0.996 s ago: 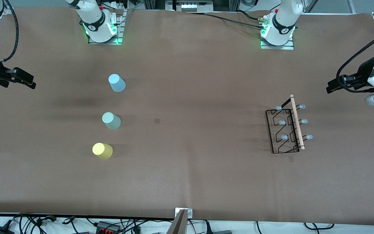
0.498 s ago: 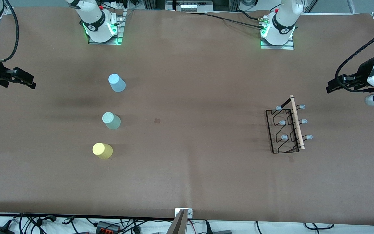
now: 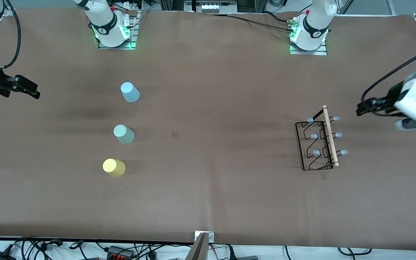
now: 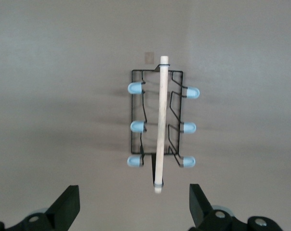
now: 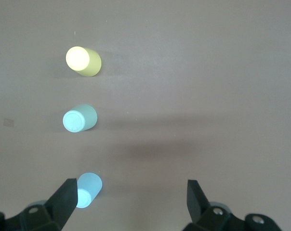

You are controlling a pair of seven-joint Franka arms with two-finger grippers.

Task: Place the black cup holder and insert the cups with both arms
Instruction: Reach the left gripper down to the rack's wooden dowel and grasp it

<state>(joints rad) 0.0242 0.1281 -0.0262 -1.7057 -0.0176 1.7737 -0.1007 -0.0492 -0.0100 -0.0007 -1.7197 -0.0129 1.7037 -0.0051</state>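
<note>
The black cup holder (image 3: pixel 320 142) is seen near the table's (image 3: pixel 208 202) left-arm edge; being light, stiff wire, it is best gripped by its wooden rod. Left gripper (image 4: pixel 131 204) and right gripper (image 5: pixel 128 202) are both spread wide, empty. The cups (image 3: pixel 123 133) stand inverted, toward the right-arm edge

Both wrist views cut off their own grippers: only the two finger tips show, the left gripper (image 4: pixel 131 204) wide apart, the right gripper (image 5: pixel 132 199) likewise. In the front view the left arm (image 3: pixel 415 99) is motion-blurred and cropped at the edge. The blue cup (image 5: pixel 89 190) sits partly hidden by one finger (image 5: pixel 64 199).
</note>
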